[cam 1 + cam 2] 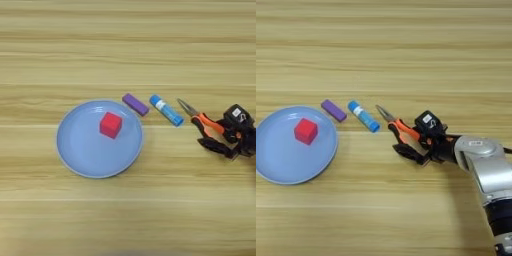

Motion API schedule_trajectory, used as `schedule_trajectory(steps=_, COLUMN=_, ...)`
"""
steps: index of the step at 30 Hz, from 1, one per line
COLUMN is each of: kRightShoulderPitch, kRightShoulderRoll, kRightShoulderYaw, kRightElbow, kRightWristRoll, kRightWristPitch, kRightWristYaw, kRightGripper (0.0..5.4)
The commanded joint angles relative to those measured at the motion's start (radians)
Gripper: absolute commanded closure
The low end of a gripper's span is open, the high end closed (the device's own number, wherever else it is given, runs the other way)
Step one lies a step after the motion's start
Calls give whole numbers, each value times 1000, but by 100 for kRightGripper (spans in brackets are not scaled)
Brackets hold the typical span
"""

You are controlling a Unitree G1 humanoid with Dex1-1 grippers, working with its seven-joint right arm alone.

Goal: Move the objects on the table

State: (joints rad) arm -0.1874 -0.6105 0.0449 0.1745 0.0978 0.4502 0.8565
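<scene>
We see a red cube [110,124] lying inside a pale blue plate [75,150], a little above the plate's centre; nothing else is in the plate. Just beside the plate's upper right rim lies a flat purple bar [135,104] on the bare table [125,45], slanted. Next to it, apart from it, a blue glue-stick tube [166,110] with a white band lies at a similar slant. Further right we find the orange-handled pliers [398,126], metal jaws pointing up and left towards the tube without touching it. Our right gripper [415,142] is at the pliers' handles, one black finger [411,152] below them and the other above; it is open and does not clamp them. Behind it the silver forearm [483,167] runs to the lower right corner.
</scene>
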Motion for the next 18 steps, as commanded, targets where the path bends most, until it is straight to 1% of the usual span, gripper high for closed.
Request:
schedule_trajectory(steps=1, kRightShoulderPitch=-5, kRightShoulderRoll=-11, kRightShoulderYaw=8, kRightElbow=-19, kRightWristRoll=-17, kRightWristPitch=-1, kRightWristYaw=-27, kRightGripper=32)
schedule_trajectory(steps=4, kRightShoulderPitch=-8, kRightShoulderRoll=2, kRightShoulderYaw=3, kRightElbow=-31, kRightWristRoll=-12, kRightWristPitch=-21, kRightWristYaw=-35, kRightGripper=5)
schedule_trajectory(steps=9, kRightShoulderPitch=-17, kRightShoulderRoll=18, kRightShoulderYaw=-3, kRightElbow=-39, kRightWristRoll=-12, kRightWristPitch=-36, kRightWristYaw=-52, kRightGripper=5)
schedule_trajectory(steps=18, kRightShoulderPitch=-40, kRightShoulderRoll=62, kRightShoulderYaw=-26, kRightElbow=-54, kRightWristRoll=0, kRightWristPitch=-102, kRightWristYaw=-92, kRightGripper=5)
